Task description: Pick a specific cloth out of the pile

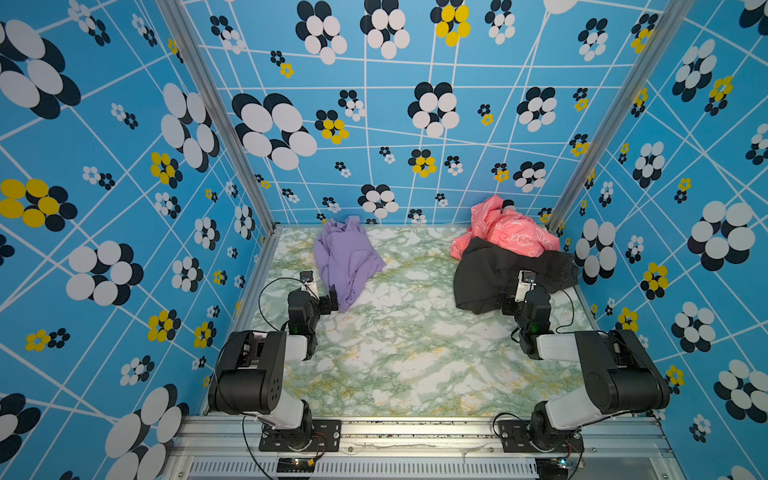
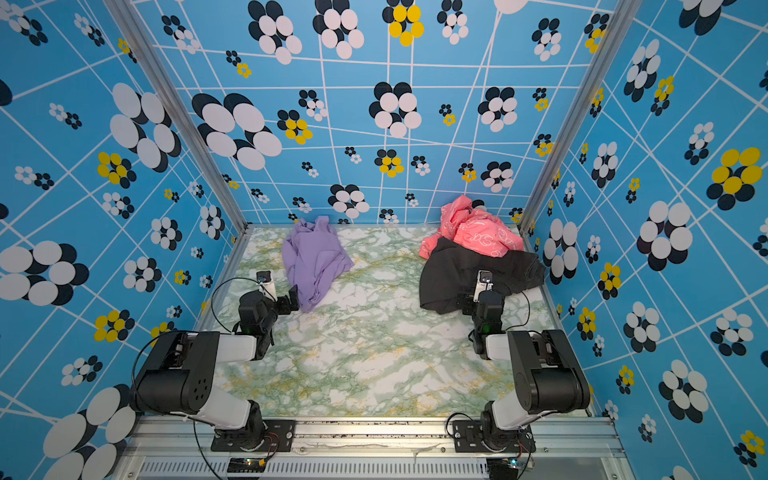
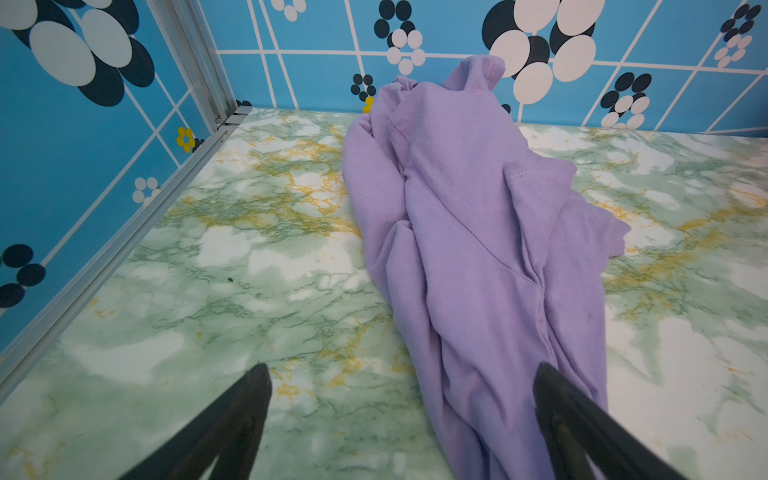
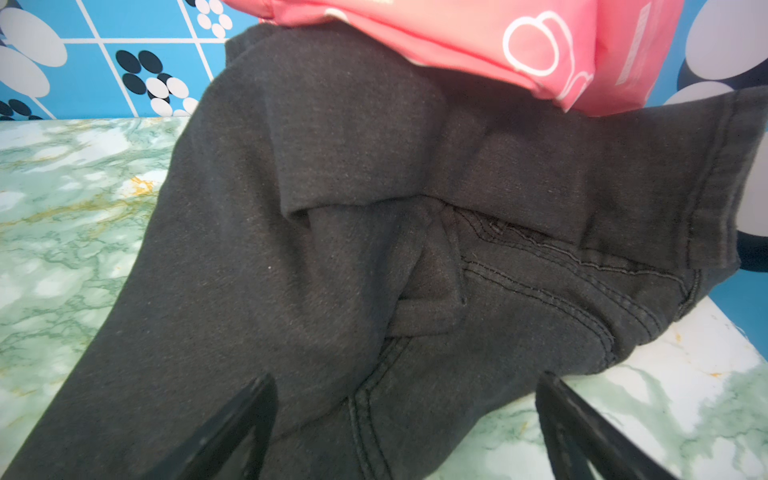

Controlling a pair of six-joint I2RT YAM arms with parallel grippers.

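Note:
The lavender cloth [image 1: 345, 257] [image 2: 313, 257] lies by itself, crumpled lengthwise, at the back left of the table, apart from the pile. My left gripper [image 1: 322, 294] [image 3: 403, 370] stands open at its near end. One of the fingers [image 3: 557, 399] is over the cloth's [image 3: 465, 232] edge, the other over bare table, and nothing is held. At the back right, the pile is a pink printed cloth [image 1: 507, 232] [image 4: 498, 41] resting on a black cloth [image 1: 486, 274] [image 4: 332, 208]. My right gripper [image 1: 517, 297] [image 4: 405, 379] is open over the black cloth's near edge.
The green marbled table [image 1: 415, 353] is enclosed by blue flowered walls, with aluminium posts [image 1: 266, 216] at its back corners. A metal rail [image 1: 415, 428] along the front edge carries both arm bases.

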